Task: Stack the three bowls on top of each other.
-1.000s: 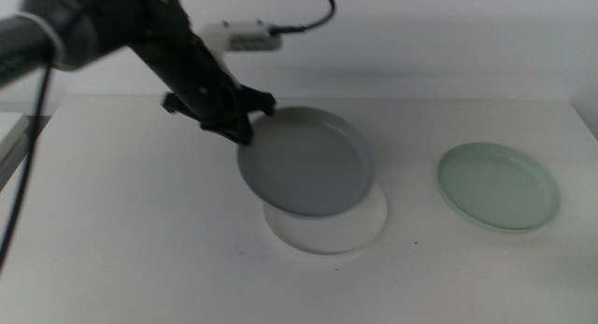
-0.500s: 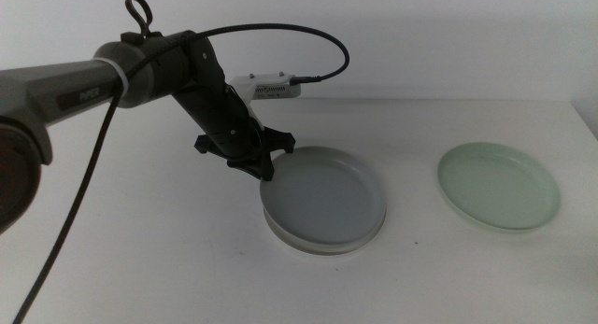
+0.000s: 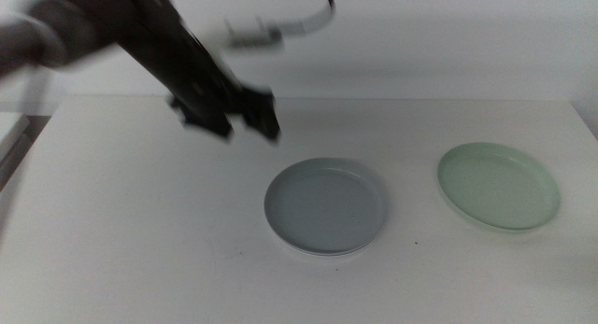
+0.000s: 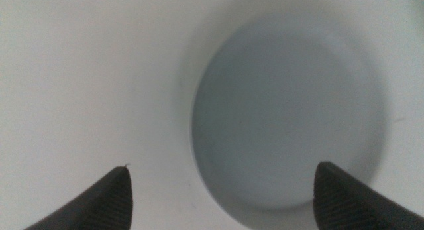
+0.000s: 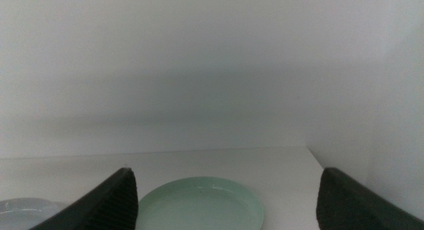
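The light grey bowl (image 3: 325,204) lies flat in the white bowl, of which only a thin rim (image 3: 313,253) shows at the front. The mint green bowl (image 3: 498,185) sits alone at the right. My left gripper (image 3: 248,128), blurred, hangs above the table behind and left of the stack, open and empty. The left wrist view looks down on the grey bowl (image 4: 288,117) between the wide-apart jaws of the left gripper (image 4: 223,166). My right gripper (image 5: 226,170) is open and empty, out of the middle view. Its wrist view shows the green bowl (image 5: 199,203) and the grey bowl's edge (image 5: 26,207).
The white table (image 3: 140,231) ends at a pale wall at the back. A white camera box with a black cable (image 3: 252,35) rides on the left arm.
The left gripper let go of the grey bowl, which now lies flat on the white bowl. The gripper rose.
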Motion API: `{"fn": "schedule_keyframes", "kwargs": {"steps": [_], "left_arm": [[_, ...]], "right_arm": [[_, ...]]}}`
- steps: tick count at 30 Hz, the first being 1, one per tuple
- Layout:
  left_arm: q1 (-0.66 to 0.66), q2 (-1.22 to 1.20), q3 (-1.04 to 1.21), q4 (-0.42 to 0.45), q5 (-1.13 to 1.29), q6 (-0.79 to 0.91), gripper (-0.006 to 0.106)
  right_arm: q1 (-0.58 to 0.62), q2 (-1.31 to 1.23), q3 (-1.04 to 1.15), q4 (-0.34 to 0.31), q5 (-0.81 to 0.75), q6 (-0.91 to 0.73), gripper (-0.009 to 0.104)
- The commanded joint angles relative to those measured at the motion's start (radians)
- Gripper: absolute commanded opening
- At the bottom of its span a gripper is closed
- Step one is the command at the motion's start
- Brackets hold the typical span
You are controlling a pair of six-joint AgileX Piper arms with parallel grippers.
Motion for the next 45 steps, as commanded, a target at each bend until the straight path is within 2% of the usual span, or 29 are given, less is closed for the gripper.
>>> {"fn": "schedule_keyframes", "kwargs": {"steps": [1,6,8,12,16,25,39,43,45], "left_arm": [[0.019,-0.148,0.014,-0.041,0.019,0.072,0.094],[0.019,-0.443,0.121,-0.031,-0.023,0.158,0.094],[0.019,-0.555,0.186,-0.061,-0.029,0.178,0.094],[0.019,-0.760,0.311,-0.195,-0.017,0.256,0.094],[0.019,-0.885,0.366,-0.203,-0.005,0.253,0.094],[0.019,-0.919,0.366,-0.221,-0.007,0.251,0.094],[0.019,-0.924,0.366,-0.203,-0.026,0.253,0.094],[0.019,-0.924,0.366,-0.203,-0.026,0.253,0.094],[0.019,-0.924,0.366,-0.203,-0.026,0.253,0.094]], "right_arm": [[-0.007,-0.005,0.004,-0.004,-0.009,-0.005,0.093],[-0.007,-0.005,0.004,-0.004,-0.009,-0.005,0.093],[-0.007,-0.005,0.004,-0.004,-0.009,-0.005,0.093],[-0.007,-0.005,0.004,-0.004,-0.009,-0.005,0.093],[-0.007,-0.005,0.004,-0.004,-0.009,-0.005,0.093],[-0.007,-0.005,0.004,-0.004,-0.009,-0.005,0.093],[-0.007,-0.005,0.004,-0.015,-0.023,-0.005,0.093],[-0.007,0.134,-0.147,-0.007,0.026,0.049,0.093],[-0.007,0.282,-0.319,-0.007,0.162,0.049,0.093]]}}
